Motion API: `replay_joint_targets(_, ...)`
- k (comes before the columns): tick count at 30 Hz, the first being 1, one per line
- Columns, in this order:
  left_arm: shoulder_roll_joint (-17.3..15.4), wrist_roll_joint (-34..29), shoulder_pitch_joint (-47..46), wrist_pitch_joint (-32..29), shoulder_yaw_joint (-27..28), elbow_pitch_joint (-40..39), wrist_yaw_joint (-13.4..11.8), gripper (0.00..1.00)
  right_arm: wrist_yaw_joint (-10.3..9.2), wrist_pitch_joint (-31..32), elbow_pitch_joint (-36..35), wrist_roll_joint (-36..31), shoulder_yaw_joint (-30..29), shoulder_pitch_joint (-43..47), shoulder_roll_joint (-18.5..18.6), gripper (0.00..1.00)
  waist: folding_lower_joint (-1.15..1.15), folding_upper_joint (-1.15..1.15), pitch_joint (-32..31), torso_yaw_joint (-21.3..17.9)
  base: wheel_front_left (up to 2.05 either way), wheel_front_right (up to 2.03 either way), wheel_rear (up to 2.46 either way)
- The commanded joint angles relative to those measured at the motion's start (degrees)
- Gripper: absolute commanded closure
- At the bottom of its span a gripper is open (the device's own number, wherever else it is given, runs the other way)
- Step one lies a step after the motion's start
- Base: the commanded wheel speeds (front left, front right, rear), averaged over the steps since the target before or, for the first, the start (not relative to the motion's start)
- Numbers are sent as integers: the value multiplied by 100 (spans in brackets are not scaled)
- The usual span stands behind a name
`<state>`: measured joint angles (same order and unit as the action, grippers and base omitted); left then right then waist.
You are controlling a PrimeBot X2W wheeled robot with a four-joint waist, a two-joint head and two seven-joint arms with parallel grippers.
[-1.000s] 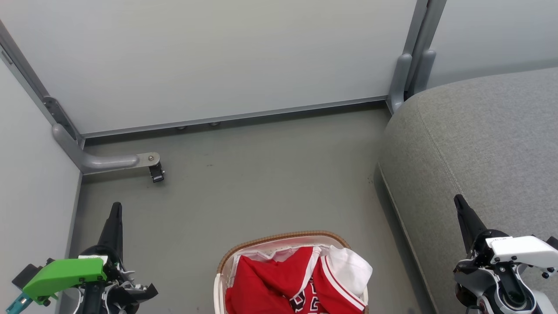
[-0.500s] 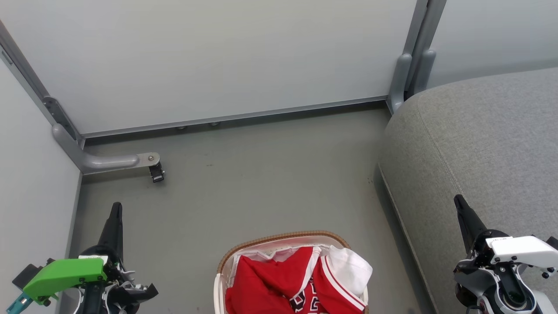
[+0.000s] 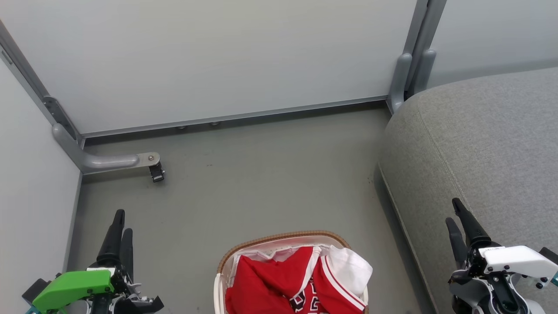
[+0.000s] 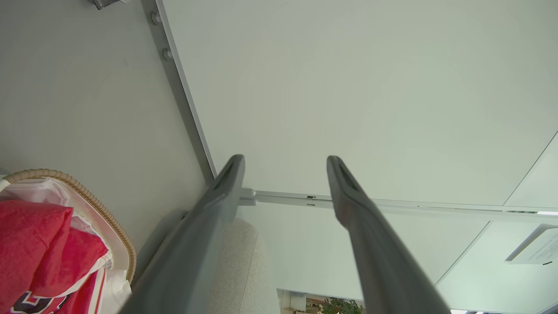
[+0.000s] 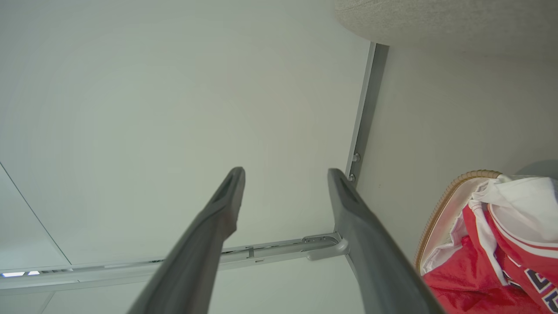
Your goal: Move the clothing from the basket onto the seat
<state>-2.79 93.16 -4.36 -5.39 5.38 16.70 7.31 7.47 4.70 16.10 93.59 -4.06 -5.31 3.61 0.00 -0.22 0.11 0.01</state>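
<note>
Plainly nothing is moved yet — the head view has the clothing (image 3: 279,283) heaped in the basket (image 3: 279,236), none on the seat (image 3: 479,139) (its visible part). Left wrist view: left gripper (image 4: 285,159) fingers apart, empty. Right wrist view: right gripper (image 5: 283,171) likewise — gaping, holding nothing.

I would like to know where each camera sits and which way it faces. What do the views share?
Head view: on the head, facing forward and down at floor, basket, clothing, seat; left gripper lower left, right gripper lower right.
Left wrist view: on the left wrist, facing along its open fingers toward a wall panel.
Right wrist view: on the right wrist, likewise along its open fingers.
Shared: all three show basket, clothing and seat.
</note>
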Motion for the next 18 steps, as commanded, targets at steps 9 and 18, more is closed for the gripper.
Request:
replay_joint_targets(9,-148,-821,-215,305,-94,-58,8,0,0,-311,-69,-775,407,-347,273,0,0,2,23,-3,0,0,0)
replay_joint_targets(18,-183,-2287,-243,527,-195,-26,7,0,1,-523,18,-1813,679,-520,368,0,0,4,38,8,0,0,0)
